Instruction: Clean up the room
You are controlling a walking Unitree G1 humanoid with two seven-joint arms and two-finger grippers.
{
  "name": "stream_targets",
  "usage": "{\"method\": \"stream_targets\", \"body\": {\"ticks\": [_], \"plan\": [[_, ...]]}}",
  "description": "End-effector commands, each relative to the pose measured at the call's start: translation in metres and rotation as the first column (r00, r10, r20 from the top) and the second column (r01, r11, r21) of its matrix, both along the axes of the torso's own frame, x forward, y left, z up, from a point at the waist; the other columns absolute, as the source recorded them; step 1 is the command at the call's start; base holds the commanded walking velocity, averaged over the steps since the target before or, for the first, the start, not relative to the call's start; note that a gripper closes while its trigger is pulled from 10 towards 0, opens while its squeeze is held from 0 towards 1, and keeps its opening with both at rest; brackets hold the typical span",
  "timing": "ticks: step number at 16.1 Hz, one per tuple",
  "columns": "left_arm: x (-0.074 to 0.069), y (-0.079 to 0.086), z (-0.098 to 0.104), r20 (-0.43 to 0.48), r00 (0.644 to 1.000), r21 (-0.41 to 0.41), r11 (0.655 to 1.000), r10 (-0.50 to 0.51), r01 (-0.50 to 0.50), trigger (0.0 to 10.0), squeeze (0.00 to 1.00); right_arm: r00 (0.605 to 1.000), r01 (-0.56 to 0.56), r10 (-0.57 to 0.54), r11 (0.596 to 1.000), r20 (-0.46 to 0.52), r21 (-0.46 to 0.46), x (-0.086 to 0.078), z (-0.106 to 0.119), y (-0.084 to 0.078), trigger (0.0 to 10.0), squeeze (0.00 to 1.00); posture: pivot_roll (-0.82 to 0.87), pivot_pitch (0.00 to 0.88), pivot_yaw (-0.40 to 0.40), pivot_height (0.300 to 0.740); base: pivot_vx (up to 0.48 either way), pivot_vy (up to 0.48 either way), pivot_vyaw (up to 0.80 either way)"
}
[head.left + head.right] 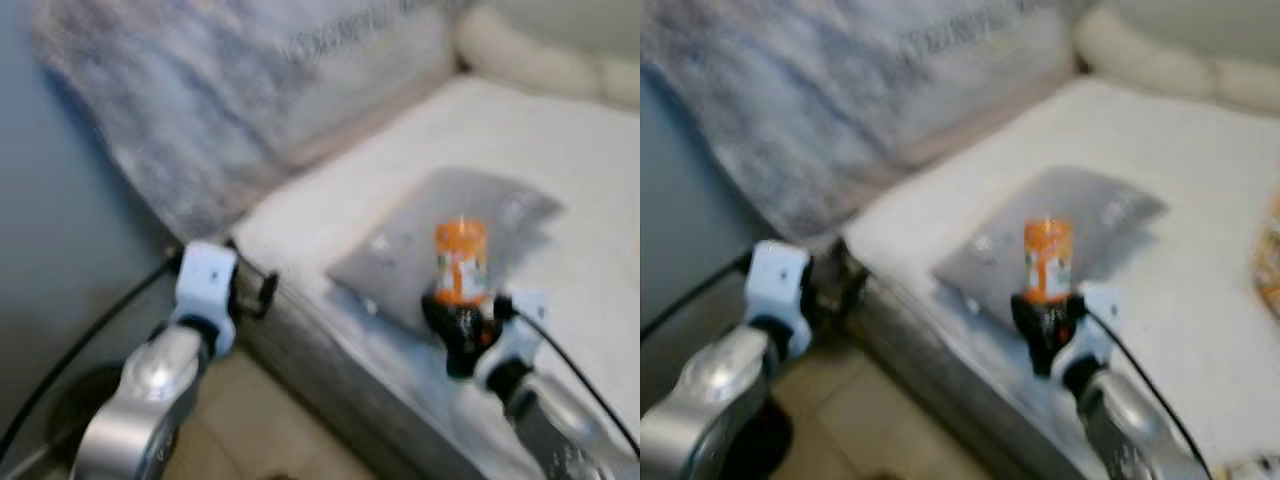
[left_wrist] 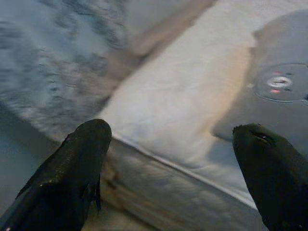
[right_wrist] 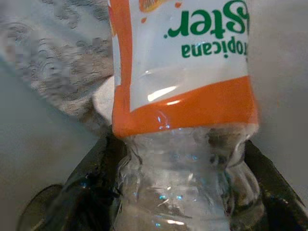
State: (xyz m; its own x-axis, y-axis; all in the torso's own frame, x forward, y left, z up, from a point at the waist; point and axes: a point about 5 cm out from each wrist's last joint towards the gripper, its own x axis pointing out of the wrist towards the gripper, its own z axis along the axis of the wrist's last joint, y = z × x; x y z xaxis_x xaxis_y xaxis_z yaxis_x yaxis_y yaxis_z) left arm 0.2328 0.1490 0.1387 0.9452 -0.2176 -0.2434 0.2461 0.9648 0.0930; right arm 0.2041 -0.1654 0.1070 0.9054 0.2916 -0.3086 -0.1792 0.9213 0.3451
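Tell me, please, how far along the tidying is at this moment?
Done: nothing visibly put away. In hand: the right gripper is shut on an orange-labelled plastic bottle, held upside down over the bed. Left: binning the bottle; a grey pouch lies on the bed. The left gripper is open.

A bed with a white, lightly textured sheet (image 1: 560, 150) fills the right side, its corner pointing toward the lower left. A mottled grey-and-white blanket (image 1: 200, 110) drapes over the far edge and hangs down beside a plain blue-grey wall (image 1: 50, 230). Cream-coloured rounded pillows (image 1: 540, 55) lie at the far right. Below the bed's grey side lies a beige tiled floor (image 1: 260, 420). The light is soft and even.
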Motion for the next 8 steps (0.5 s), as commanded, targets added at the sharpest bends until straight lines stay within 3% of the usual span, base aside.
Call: {"method": "stream_targets", "body": {"ticks": [1, 5, 8], "plan": [[-0.0002, 0.0028, -0.0032, -0.003, 1.0, 0.019, 1.0, -0.004, 0.004, 10.0, 0.0, 0.999, -0.034, 0.034, 0.999, -0.004, 0.02, -0.0011, -0.0006, 0.0074, 10.0, 0.0, -0.03, 0.0, 0.047, 0.74, 0.0, 0.0, 0.8], [-0.0012, -0.0001, -0.0027, 0.011, 1.0, -0.016, 1.0, -0.014, 0.015, 10.0, 0.0, 0.998, -0.056, 0.056, 0.997, -0.003, 0.044, -0.0027, 0.0, 0.0097, 10.0, 0.0, -0.03, 0.0, 0.052, 0.74, 0.0, 0.0, 0.8], [-0.0017, 0.0003, -0.0072, 0.001, 1.0, 0.004, 1.0, 0.0, 0.0, 10.0, 0.0, 0.998, -0.067, 0.068, 0.997, -0.009, 0.031, 0.0003, -0.0029, 0.0089, 10.0, 0.0, -0.02, 0.0, 0.038, 0.74, 0.0, 0.0, 0.8]]}}
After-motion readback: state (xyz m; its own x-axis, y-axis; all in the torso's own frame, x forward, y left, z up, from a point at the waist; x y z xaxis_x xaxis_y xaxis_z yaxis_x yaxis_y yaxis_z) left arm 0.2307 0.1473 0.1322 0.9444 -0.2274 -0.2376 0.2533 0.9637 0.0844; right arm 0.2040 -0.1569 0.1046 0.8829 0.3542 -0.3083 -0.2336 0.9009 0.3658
